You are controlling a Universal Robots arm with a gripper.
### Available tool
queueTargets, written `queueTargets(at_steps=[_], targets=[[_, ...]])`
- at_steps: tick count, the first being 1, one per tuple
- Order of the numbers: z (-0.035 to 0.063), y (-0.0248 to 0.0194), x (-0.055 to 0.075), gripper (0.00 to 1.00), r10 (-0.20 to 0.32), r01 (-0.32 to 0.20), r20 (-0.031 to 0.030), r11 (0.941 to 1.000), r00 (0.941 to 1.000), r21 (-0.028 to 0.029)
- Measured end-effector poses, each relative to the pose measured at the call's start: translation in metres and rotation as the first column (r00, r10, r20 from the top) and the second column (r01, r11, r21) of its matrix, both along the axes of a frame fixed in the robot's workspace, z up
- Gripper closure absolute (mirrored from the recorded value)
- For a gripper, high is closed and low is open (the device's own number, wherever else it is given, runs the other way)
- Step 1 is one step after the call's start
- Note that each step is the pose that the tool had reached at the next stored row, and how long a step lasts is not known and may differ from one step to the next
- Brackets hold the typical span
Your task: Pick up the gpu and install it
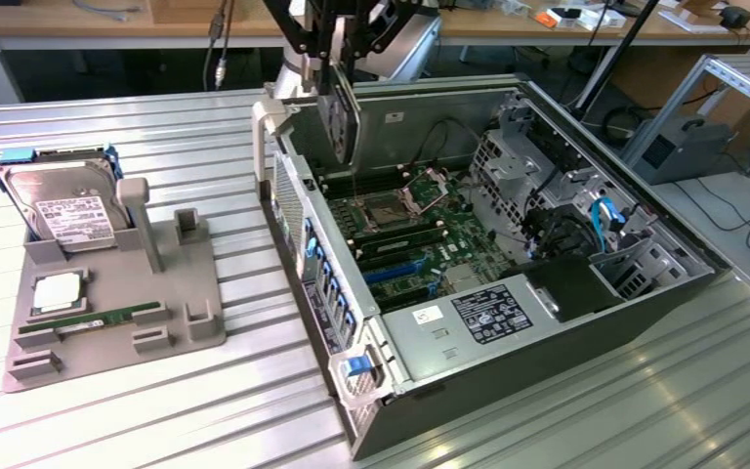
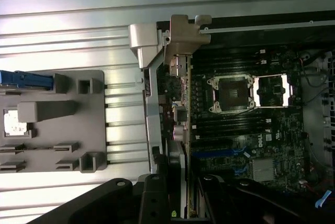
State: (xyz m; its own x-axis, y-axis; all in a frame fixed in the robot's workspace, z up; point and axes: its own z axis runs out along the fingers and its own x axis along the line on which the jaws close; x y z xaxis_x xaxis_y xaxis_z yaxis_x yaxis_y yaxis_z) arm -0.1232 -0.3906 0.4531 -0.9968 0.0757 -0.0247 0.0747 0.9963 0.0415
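Claw (image 1: 345,39) grips the thin black flat gpu card (image 1: 344,117) edge-down, hanging above the rear of the open black computer case (image 1: 545,391). Step judged: carrying to install, card not yet seated. Seating likely calls for squaring its edge with the blue slot (image 1: 395,272).

Dark flat gpu (image 1: 345,117) upright, edge-down, above open computer case (image 1: 545,381)

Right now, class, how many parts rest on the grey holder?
3 on the grey holder: the hard drive at the far end, the square processor midway, the green memory stick nearest. Posts could hide more.
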Motion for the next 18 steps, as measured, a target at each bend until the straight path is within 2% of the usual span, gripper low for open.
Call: queueTargets(at_steps=[12, 18], targets=[[0.0, 0.0, 0.016, 0.73, 0.0, 0.0, 0.0, 1.0, 1.0, 0.0], [0.0, 0.0, 0.031, 0.73, 0.0, 0.0, 0.0, 1.0, 1.0, 0.0001]])
